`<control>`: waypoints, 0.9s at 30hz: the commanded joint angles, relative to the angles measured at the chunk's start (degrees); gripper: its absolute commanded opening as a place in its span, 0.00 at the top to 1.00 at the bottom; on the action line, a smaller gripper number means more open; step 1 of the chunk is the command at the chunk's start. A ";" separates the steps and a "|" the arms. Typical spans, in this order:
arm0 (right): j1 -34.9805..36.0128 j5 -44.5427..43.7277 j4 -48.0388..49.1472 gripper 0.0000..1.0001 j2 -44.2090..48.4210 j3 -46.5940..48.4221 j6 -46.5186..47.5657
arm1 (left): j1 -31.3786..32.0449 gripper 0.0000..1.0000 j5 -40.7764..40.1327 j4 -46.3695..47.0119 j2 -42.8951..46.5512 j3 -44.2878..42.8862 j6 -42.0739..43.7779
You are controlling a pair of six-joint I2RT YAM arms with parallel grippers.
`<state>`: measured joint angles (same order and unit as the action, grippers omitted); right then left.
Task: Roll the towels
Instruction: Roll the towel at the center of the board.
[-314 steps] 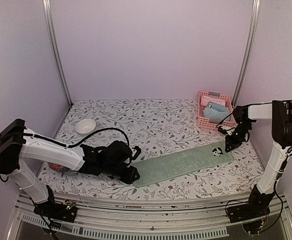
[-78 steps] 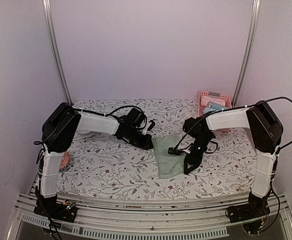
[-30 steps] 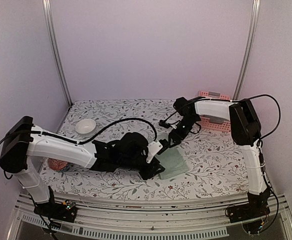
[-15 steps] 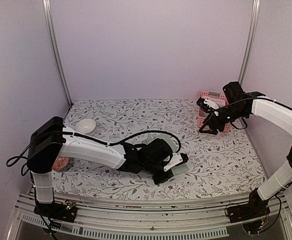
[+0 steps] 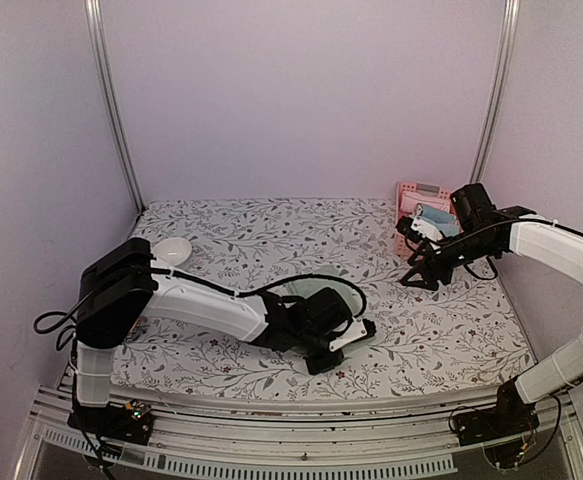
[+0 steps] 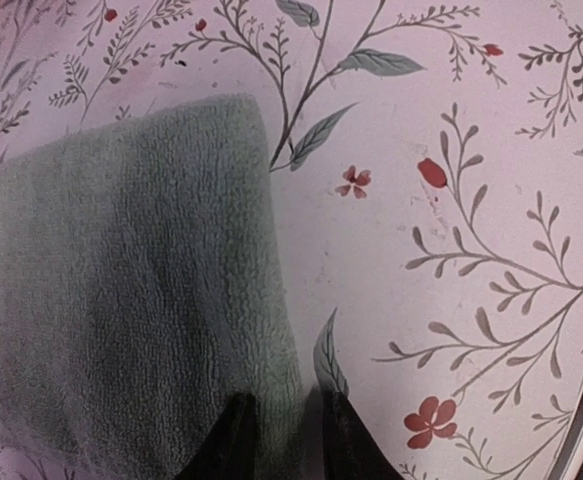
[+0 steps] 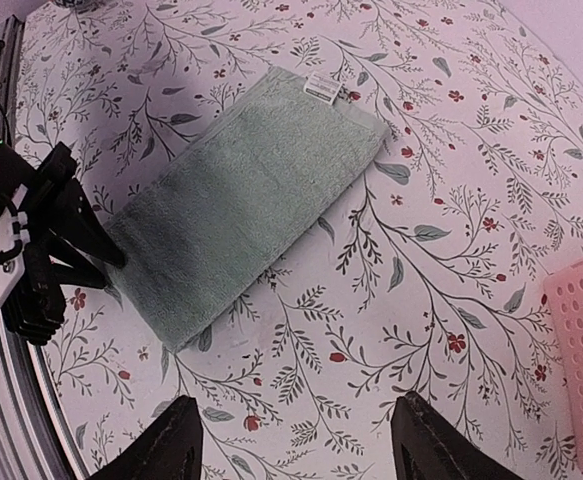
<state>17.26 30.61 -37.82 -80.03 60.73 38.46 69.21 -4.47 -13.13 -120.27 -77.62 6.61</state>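
Note:
The pale green towel (image 7: 246, 205) lies folded into a thick rectangle in the middle of the table, its white label (image 7: 323, 88) at the far end. My left gripper (image 6: 289, 445) sits low at its near end (image 5: 333, 345), jaws narrow, with the towel's edge (image 6: 271, 380) between them. My right gripper (image 7: 306, 450) hovers wide open and empty above the table, right of the towel (image 5: 421, 277). The light blue towel (image 5: 433, 222) rests in the pink basket (image 5: 408, 192) at the back right.
A white bowl (image 5: 171, 251) stands at the back left. The pink basket's corner (image 7: 581, 370) shows at the right wrist view's edge. The floral tablecloth (image 6: 451, 250) is bare right of the green towel. The table's front rail (image 7: 1, 60) is close to the left gripper.
The green towel went from a long strip to a short folded stack. In the last second my right gripper swung back toward the basket and opened wider; my left jaws moved to the towel's edge.

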 commanded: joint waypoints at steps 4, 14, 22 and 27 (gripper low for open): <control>0.15 1.31 0.51 0.34 -0.44 -2.40 2.05 | -0.15 0.68 -5.54 1.23 2.58 2.94 -0.58; 0.15 1.84 -0.36 0.35 -1.38 -2.93 2.10 | 0.12 0.66 -4.89 4.12 3.01 4.71 2.20; 4.70 1.07 -1.01 0.42 -1.48 -7.60 6.33 | 0.10 0.84 -8.66 0.39 0.67 3.30 1.90; 13.03 -4.71 2.03 0.52 -0.69 -13.78 10.31 | -1.71 0.99 0.38 3.69 4.12 6.48 -1.68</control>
<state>25.06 29.58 -37.50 -81.08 50.65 44.91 68.90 -10.59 -10.39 -118.34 -73.63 7.64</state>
